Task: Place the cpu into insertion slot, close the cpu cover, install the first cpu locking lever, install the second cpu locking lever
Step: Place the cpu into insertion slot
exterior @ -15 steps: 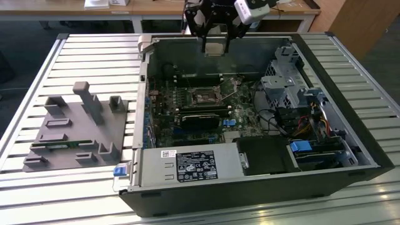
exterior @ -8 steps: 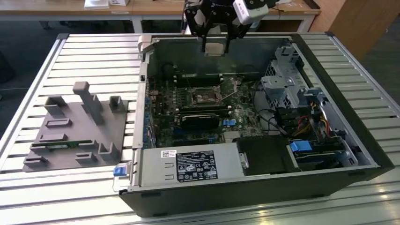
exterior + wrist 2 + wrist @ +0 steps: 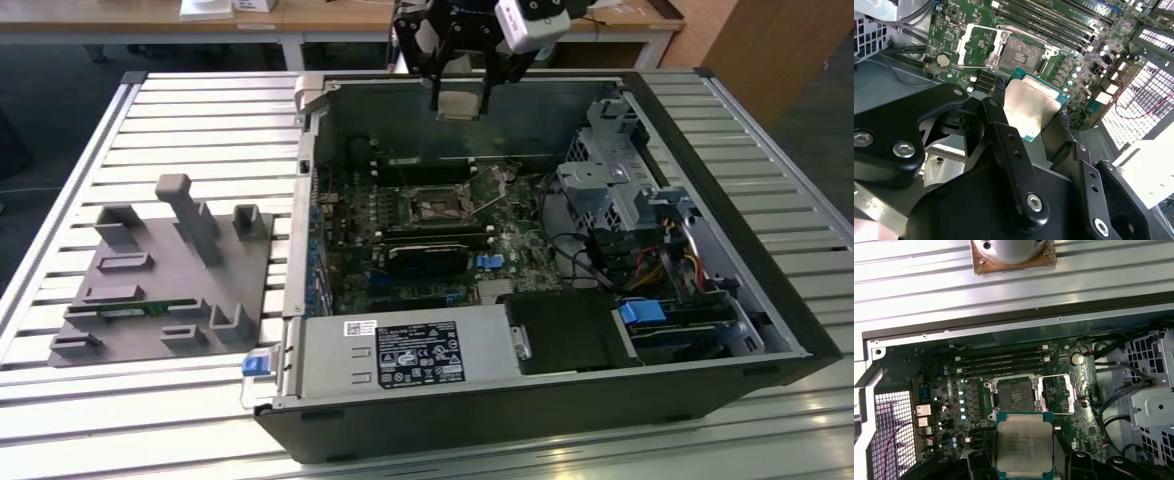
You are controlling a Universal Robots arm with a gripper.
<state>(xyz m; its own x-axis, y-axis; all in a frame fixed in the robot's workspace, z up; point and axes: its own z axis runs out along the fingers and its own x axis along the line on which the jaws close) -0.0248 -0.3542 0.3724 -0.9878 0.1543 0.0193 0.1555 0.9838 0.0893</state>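
Observation:
My gripper (image 3: 461,98) hangs over the far wall of the open computer case, shut on the cpu (image 3: 458,103). In both wrist views the cpu (image 3: 1031,102) (image 3: 1024,442) sits flat between two black fingers (image 3: 999,86), silver top showing. The insertion slot (image 3: 434,208) (image 3: 1021,52) (image 3: 1013,395) lies bare on the green motherboard, well below the chip. The cpu cover (image 3: 974,44) (image 3: 1055,392) is swung open beside the slot. What looks like a thin locking lever (image 3: 491,206) slants up next to the socket.
Long memory slots (image 3: 1004,360) run beside the socket. A black card (image 3: 427,255), a power supply (image 3: 400,355) and a metal drive cage (image 3: 627,170) stand inside the case. A grey fixture (image 3: 174,270) rests on the slatted table at the exterior view's left.

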